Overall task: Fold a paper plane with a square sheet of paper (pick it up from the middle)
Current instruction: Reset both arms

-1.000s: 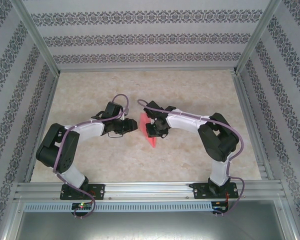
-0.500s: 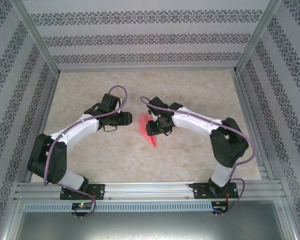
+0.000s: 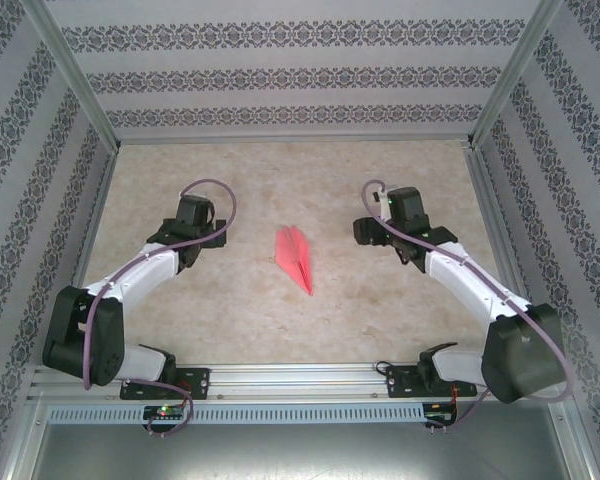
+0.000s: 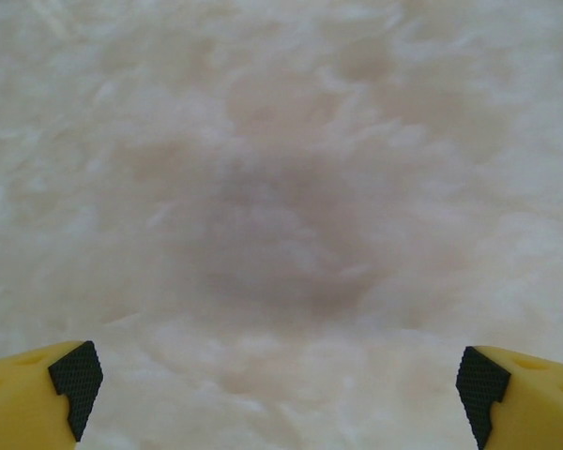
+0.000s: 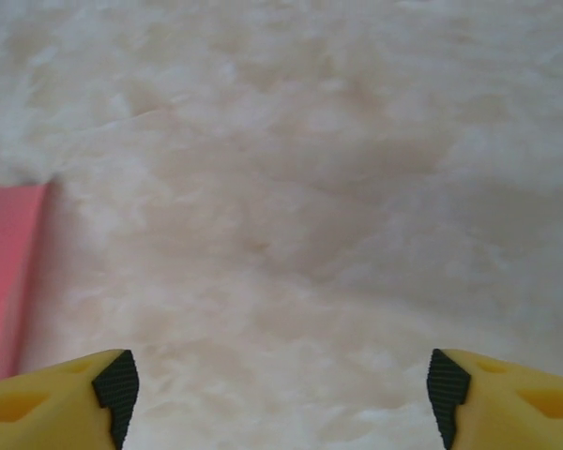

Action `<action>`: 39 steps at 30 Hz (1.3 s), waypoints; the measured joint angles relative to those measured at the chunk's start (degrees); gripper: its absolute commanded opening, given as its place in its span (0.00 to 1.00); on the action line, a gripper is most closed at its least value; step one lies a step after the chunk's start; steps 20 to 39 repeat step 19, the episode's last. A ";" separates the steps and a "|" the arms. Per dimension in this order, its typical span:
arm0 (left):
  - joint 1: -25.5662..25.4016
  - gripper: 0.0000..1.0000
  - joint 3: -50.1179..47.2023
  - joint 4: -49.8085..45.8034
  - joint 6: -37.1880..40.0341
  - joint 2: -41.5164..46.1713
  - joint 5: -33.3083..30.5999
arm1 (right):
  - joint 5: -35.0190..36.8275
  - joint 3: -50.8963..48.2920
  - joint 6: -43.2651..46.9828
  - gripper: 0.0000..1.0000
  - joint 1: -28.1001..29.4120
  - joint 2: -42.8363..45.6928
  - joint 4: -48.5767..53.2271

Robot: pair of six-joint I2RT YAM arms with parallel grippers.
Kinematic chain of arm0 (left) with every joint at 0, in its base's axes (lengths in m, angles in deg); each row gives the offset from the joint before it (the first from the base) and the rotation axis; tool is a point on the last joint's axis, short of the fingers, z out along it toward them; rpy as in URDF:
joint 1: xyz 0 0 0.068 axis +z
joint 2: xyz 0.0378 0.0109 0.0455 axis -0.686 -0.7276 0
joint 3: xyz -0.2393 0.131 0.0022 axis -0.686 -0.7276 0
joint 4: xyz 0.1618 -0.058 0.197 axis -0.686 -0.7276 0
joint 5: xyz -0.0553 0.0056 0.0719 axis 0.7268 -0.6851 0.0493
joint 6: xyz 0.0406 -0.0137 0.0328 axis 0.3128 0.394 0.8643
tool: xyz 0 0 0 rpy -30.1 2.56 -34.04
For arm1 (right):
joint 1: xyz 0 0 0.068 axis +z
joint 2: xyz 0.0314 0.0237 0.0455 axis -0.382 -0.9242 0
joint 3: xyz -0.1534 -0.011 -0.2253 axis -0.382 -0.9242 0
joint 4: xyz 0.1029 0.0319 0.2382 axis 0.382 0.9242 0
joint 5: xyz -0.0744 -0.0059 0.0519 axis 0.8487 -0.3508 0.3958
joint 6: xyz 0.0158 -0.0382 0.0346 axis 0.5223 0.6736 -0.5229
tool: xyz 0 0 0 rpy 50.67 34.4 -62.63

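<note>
1. The paper plane (image 3: 294, 258) is pink, slim and pointy.
2. It lies flat in the middle of the desk (image 3: 400, 320).
3. Its sharp nose points toward 5 o'clock.

No legible text or markings.

A cream marble-patterned worktop (image 3: 400, 310), enclosed by grey floral-striped wall panels (image 3: 300, 75), with a silver aluminium rail (image 3: 300, 378) along its near edge.

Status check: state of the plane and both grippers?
paper plane: folded, lying on the table, clear of both grippers
left gripper: open, empty, over bare table
right gripper: open, empty, plane's edge at the left of its wrist view
</note>
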 measured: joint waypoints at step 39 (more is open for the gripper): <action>7.04 1.00 -9.97 25.94 5.29 -6.60 0.11 | 2.47 -12.52 4.85 0.98 -16.52 -5.62 -34.05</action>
